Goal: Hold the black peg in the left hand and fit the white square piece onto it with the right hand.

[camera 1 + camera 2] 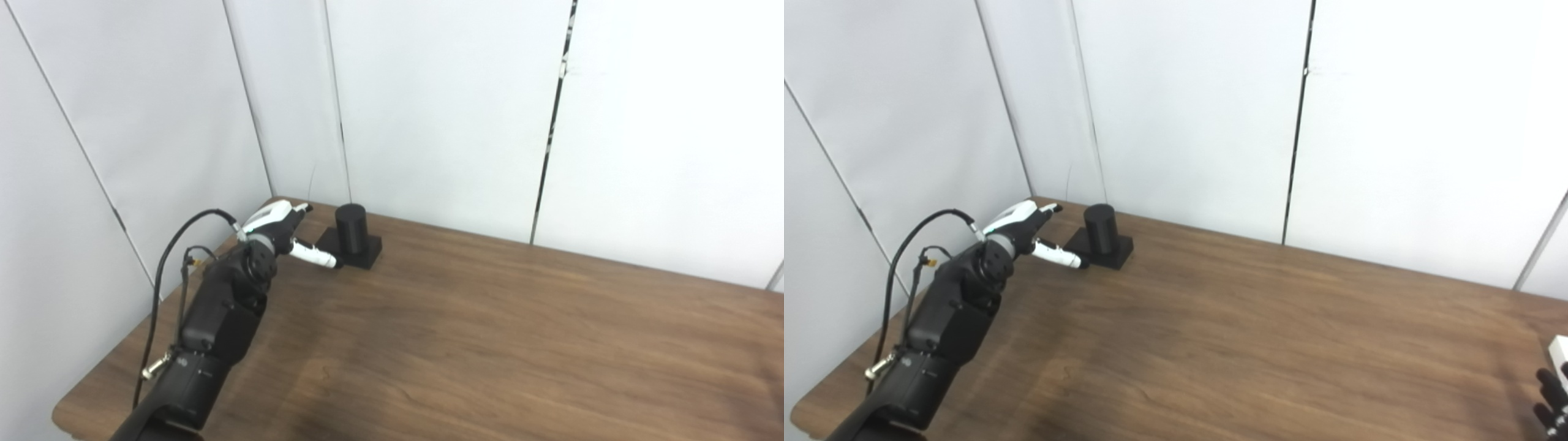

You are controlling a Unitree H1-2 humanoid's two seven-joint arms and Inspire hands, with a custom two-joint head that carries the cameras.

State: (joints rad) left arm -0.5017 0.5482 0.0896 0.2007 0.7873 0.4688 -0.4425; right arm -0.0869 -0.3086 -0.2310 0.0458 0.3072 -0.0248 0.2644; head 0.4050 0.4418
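- One black peg (354, 236) stands upright near the surface's (490, 343) far-left corner.
- Left hand (278, 233) spread, empty, just beside it.
- Right hand (1552, 398) at the right edge, state unclear.

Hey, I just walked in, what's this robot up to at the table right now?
The robot's left hand is stretched out to the far left corner of the brown wooden table, fingers apart, right beside the black cylindrical peg on its square black base. It does not look to have gripped the peg yet. At the right edge of the right eye view, the dark fingers of the right hand just show beside a white piece, which is mostly cut off, so its grip is unclear.
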